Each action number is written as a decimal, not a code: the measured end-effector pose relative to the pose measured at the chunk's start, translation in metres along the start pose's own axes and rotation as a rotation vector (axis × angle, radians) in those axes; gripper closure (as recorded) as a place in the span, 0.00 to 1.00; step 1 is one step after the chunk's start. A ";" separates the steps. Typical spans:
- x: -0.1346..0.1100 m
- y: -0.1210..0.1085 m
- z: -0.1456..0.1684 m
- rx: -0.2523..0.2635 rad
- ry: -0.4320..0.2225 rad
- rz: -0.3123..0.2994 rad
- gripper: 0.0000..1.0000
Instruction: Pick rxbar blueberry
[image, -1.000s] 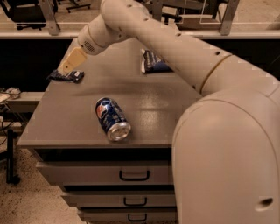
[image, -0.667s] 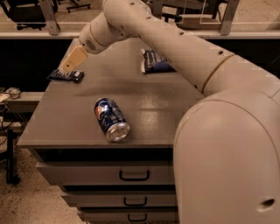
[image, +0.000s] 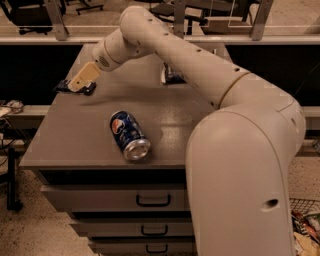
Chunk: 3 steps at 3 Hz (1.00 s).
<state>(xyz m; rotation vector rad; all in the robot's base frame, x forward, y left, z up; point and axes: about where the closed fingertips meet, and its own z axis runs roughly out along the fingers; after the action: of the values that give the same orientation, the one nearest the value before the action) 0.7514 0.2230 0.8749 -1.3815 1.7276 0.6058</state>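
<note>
The rxbar blueberry (image: 61, 86) is a small flat dark bar lying at the far left edge of the grey cabinet top (image: 75, 135). My gripper (image: 78, 83) reaches in from the right and sits right over the bar, covering its middle. Only the bar's dark ends show on either side of the gripper. Whether it touches the bar I cannot tell.
A blue Pepsi can (image: 129, 135) lies on its side near the front middle of the top. A blue chip bag (image: 169, 75) at the back is mostly hidden behind my arm (image: 200, 65). Drawers with handles (image: 152, 201) are below. A wire basket (image: 305, 225) stands at the lower right.
My gripper has come down a little toward the bar at the left edge. The can and the bar have not moved.
</note>
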 end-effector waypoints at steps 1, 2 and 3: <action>0.006 0.003 0.020 -0.041 -0.001 0.013 0.00; 0.007 0.007 0.037 -0.083 -0.004 0.013 0.17; 0.003 0.013 0.048 -0.113 -0.003 0.008 0.41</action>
<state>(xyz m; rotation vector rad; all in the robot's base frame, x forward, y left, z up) 0.7535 0.2620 0.8445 -1.4511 1.7198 0.7187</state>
